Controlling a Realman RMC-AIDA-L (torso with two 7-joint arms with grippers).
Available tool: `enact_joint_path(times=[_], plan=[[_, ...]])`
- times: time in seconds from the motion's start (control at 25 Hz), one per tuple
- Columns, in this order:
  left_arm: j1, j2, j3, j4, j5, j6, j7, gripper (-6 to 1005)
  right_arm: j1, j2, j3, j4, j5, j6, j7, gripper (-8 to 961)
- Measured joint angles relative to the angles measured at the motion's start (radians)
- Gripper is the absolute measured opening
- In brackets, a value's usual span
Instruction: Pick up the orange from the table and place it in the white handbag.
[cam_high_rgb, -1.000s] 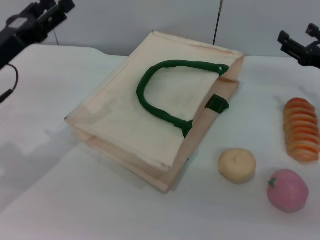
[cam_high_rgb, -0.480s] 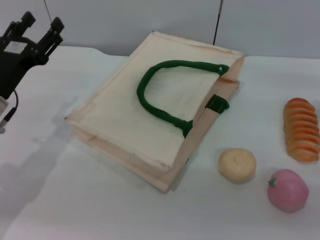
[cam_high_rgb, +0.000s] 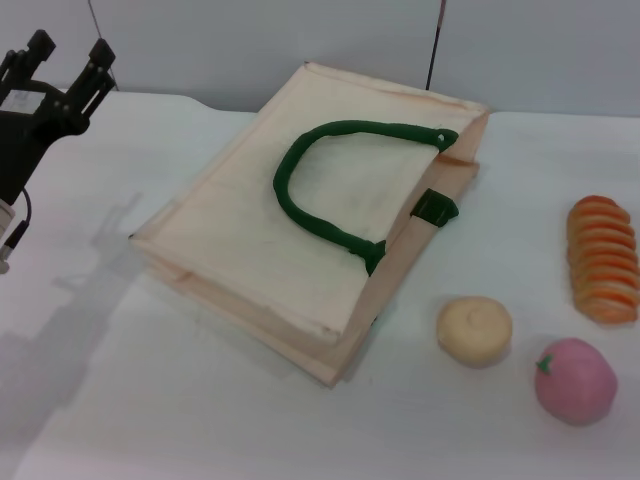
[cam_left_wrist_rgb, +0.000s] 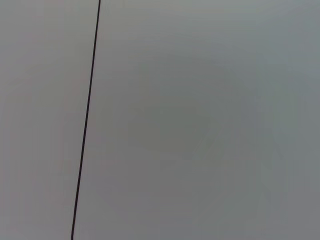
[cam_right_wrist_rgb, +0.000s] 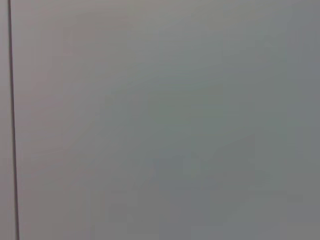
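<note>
The white handbag (cam_high_rgb: 260, 240) is seen lying flat across the centre of the white table (cam_high_rgb: 150, 400) in the head view. One corner is turned toward the lower middle of the frame. Its dark green rope handle (cam_high_rgb: 300, 160) is looped over the upper face, and a small green tab (cam_high_rgb: 436, 207) is set on the bag's right edge.

The left gripper (cam_high_rgb: 68, 55) is held in the air at the upper left of the frame, well apart from the bag. Its two black fingers (cam_high_rgb: 100, 55) are spread wide, with nothing between them. A thin cable (cam_high_rgb: 18, 225) is seen hanging beside the arm at the left edge, and the arm's shadow is cast on the tabletop below.

Three toy foods are grouped at the right of the frame, apart from one another. A pale cream round item (cam_high_rgb: 474, 330) is placed just beside the bag's lower right corner. A pink round fruit (cam_high_rgb: 575, 381) with a green stem is seen at the lower right. A striped orange-and-cream oblong item (cam_high_rgb: 603, 258) is laid near the right edge.

The orange itself cannot be picked out with certainty in any view.

Only a plain grey wall (cam_left_wrist_rgb: 200, 125) crossed by a dark vertical line (cam_left_wrist_rgb: 86, 125) is shown in the left wrist view. A similar grey surface (cam_right_wrist_rgb: 175, 125), with a dark line (cam_right_wrist_rgb: 13, 125) near one edge, is shown in the right wrist view.
</note>
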Motion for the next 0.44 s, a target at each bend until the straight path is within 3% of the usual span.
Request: enact_joint_path(times=[0.44], plan=[[0.0,0.0,0.0,0.002,-0.001,-0.008,0.002,791,0.0,-0.001,0.0,0.004,0.001,-0.003,0.003,865]])
